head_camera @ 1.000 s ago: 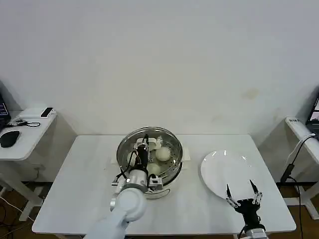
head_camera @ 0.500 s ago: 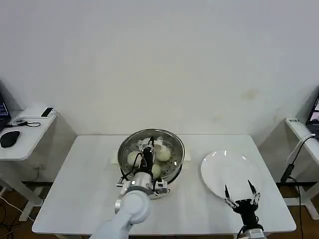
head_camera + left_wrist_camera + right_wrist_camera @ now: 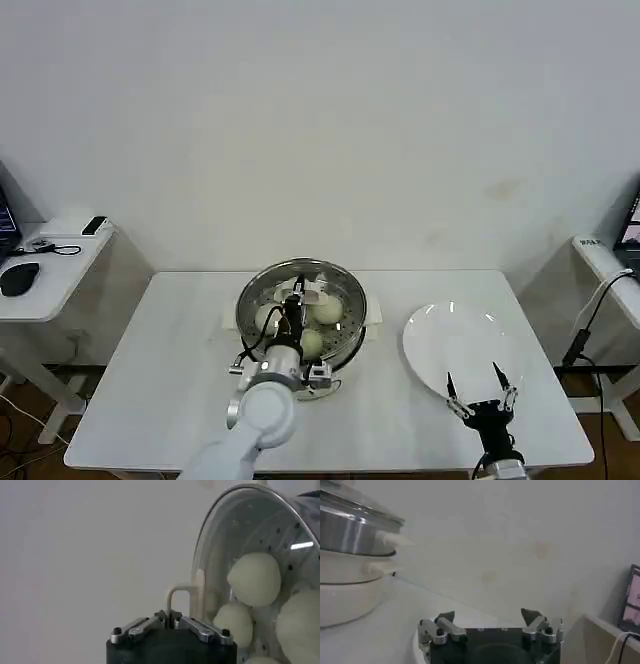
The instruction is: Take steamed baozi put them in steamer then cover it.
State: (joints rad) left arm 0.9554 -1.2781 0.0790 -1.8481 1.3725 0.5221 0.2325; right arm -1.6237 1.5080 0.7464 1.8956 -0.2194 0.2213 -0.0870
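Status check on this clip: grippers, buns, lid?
Left gripper shut on lid handle, lid over steamer. Buns inside. Right gripper open, idle by plate. Nothing in the way.

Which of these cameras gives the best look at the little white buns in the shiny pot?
The left wrist view: the creamy-white round buns loom large through the clear glass lid gripped by the left claw. The head view shows them small, partly behind the arm. The right wrist view shows the steel steamer's outside.

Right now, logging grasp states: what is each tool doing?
Left tool: shut on the cover's handle.
Right tool: open, empty.
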